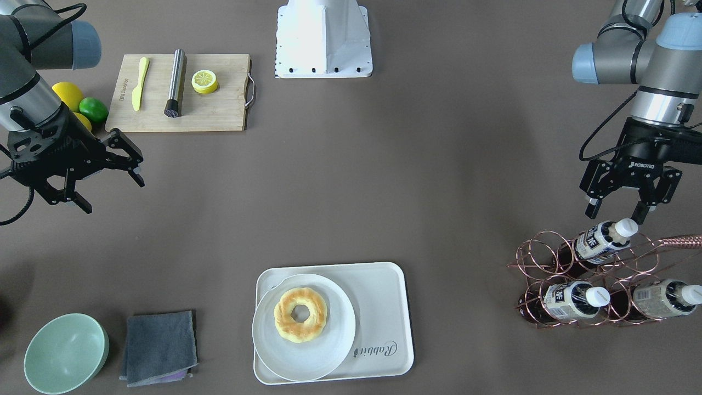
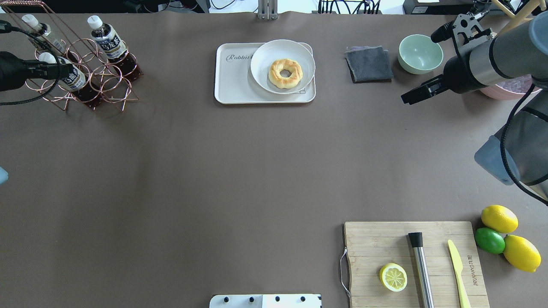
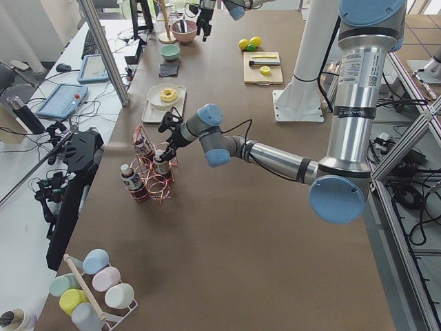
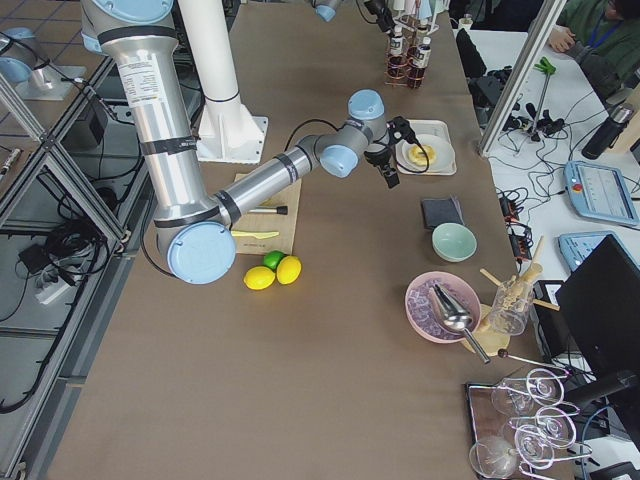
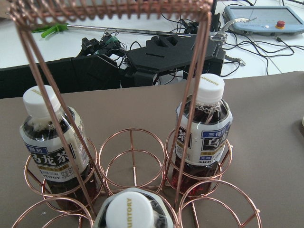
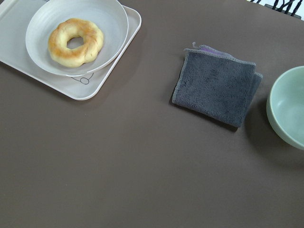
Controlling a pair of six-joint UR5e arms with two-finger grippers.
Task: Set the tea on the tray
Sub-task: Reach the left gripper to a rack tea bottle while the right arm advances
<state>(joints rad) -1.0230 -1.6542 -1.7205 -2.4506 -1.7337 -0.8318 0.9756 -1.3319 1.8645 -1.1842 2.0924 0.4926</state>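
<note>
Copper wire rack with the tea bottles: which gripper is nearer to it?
Left. The left gripper hovers just over the rack; the right gripper hangs far across the table, beyond the tray.

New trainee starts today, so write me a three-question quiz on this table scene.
1. How many tea bottles stand in the copper rack?
2. True or false: the plate holding the doughnut sits on the cutting board.
3. The left gripper is: A) shut on a bottle; B) open above a bottle; C) out of sight.

Key: 1) three; 2) false, it sits on the tray; 3) B.
</note>
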